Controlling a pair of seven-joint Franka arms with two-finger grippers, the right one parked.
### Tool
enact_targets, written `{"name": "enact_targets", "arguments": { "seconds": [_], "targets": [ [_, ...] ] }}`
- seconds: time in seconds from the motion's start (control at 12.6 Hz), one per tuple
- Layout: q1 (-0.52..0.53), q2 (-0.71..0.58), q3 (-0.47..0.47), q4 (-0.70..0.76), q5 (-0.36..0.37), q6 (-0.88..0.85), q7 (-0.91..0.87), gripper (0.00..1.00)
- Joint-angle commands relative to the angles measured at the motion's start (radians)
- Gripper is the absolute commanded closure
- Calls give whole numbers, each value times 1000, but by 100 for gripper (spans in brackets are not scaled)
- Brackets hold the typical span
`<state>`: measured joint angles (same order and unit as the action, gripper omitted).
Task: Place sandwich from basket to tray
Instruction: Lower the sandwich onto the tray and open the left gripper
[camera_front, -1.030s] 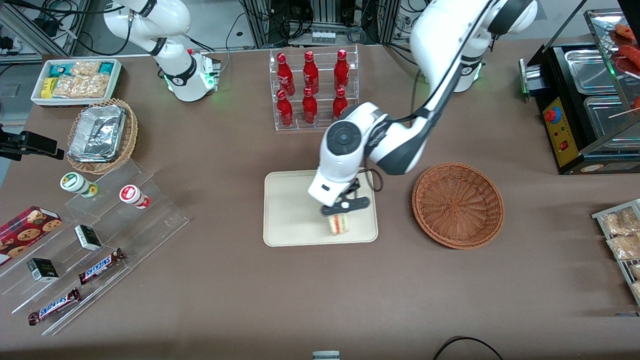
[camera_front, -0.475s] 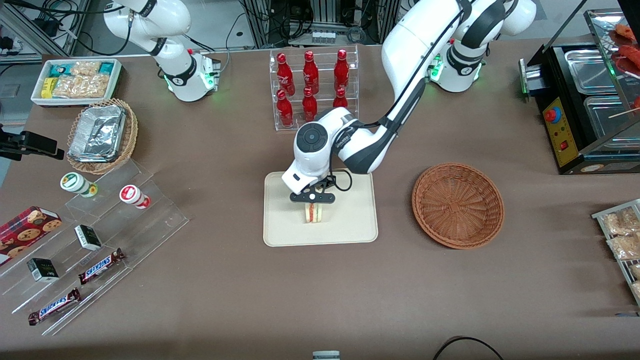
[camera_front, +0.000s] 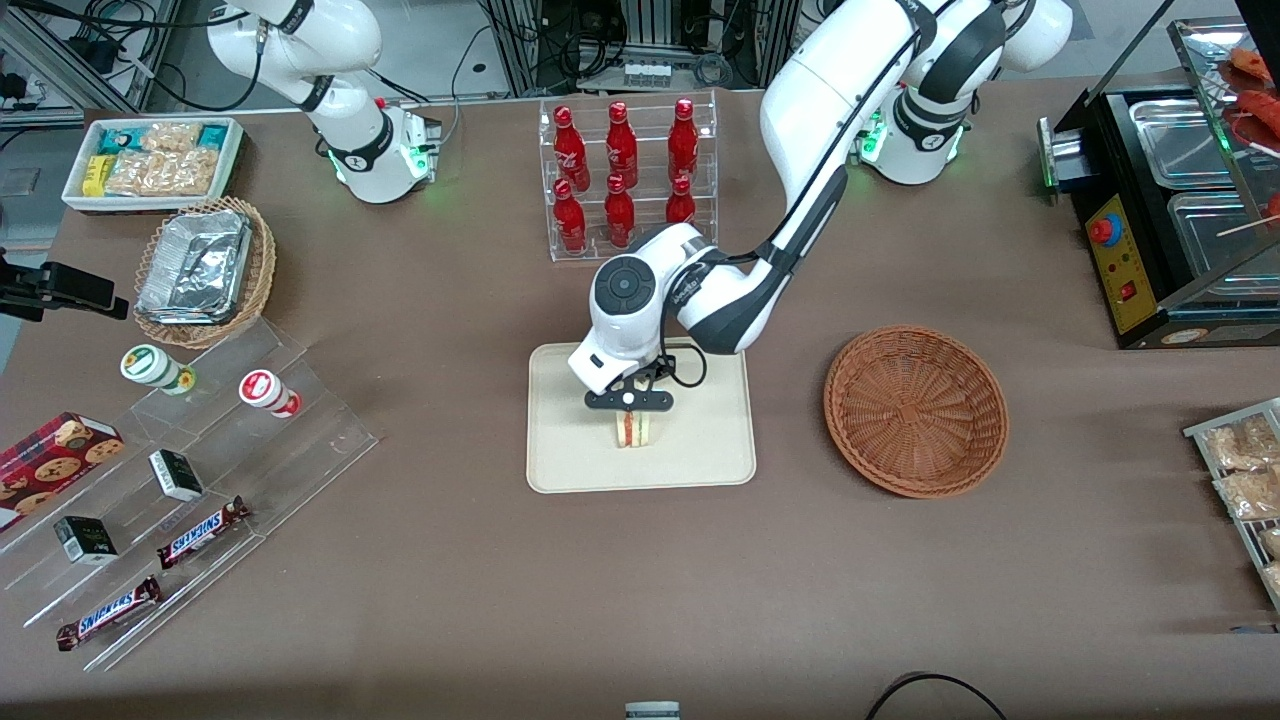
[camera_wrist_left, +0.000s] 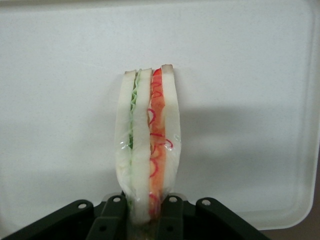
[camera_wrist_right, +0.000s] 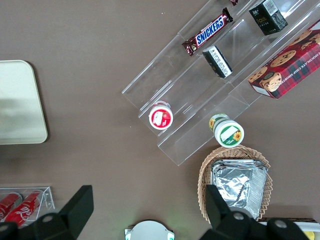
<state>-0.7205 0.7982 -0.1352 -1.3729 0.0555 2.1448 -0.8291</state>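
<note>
The gripper (camera_front: 628, 407) is clamped on the sandwich (camera_front: 633, 429), holding it on edge over the middle of the tray (camera_front: 565, 460); the wrist view shows the sandwich (camera_wrist_left: 147, 145) pinched between the fingers (camera_wrist_left: 170, 217). The basket (camera_front: 915, 410), beside the tray toward the working arm's end, is empty. If released while standing on its narrow edge, the wedge may topple, though probably inside the tray. Whether it touches the tray is unclear.

white-bread sandwich (camera_wrist_left: 148, 145) striped red and green, cream tray (camera_front: 700, 450), reddish-brown woven basket (camera_front: 916, 410).
</note>
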Motion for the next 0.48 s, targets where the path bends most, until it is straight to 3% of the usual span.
{"name": "enact_targets", "arguments": {
  "seconds": [0.0, 0.08, 0.16, 0.24, 0.4],
  "targets": [
    [-13, 9, 28, 8, 36, -17, -34, 100],
    [-14, 12, 26, 8, 52, -16, -47, 96],
    [-14, 12, 26, 9, 50, -14, -60, 39],
    [-14, 4, 26, 9, 50, -16, -67, 0],
    [-7, -26, 25, 15, 40, -23, -70, 0]
  ]
}}
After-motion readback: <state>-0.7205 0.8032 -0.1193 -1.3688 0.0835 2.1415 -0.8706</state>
